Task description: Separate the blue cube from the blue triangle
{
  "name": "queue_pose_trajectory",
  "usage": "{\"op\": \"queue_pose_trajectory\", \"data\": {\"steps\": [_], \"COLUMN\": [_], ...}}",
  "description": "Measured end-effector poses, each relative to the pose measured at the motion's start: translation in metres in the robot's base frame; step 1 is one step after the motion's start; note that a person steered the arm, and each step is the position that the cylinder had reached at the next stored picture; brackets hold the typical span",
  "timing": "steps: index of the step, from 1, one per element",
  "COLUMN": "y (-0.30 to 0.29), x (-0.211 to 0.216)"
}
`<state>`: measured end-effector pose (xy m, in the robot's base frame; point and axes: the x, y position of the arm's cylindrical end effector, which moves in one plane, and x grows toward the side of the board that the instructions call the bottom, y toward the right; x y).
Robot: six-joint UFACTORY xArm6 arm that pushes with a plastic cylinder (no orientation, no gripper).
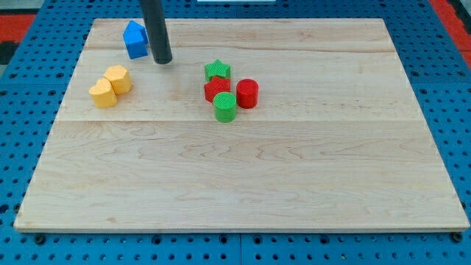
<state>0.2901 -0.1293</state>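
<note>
Two blue blocks sit pressed together near the board's top left. The blue triangle (133, 31) is the upper one, and the blue cube (137, 47) is just below it, touching it. The line between them is hard to make out. My tip (162, 62) rests on the board just to the right of the blue cube, very close to its right side; I cannot tell whether it touches. The dark rod rises from the tip out of the view's top.
Two yellow blocks (118, 78) (103, 93) touch each other below the blue pair. Right of the tip is a cluster: a green star (217, 71), a red block (215, 90), a red cylinder (247, 93) and a green cylinder (225, 106). The wooden board (243, 177) lies on blue pegboard.
</note>
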Motion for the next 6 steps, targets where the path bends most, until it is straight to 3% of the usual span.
{"op": "queue_pose_trajectory", "data": {"steps": [2,6], "y": [-0.029,-0.037], "x": [-0.069,-0.007]}}
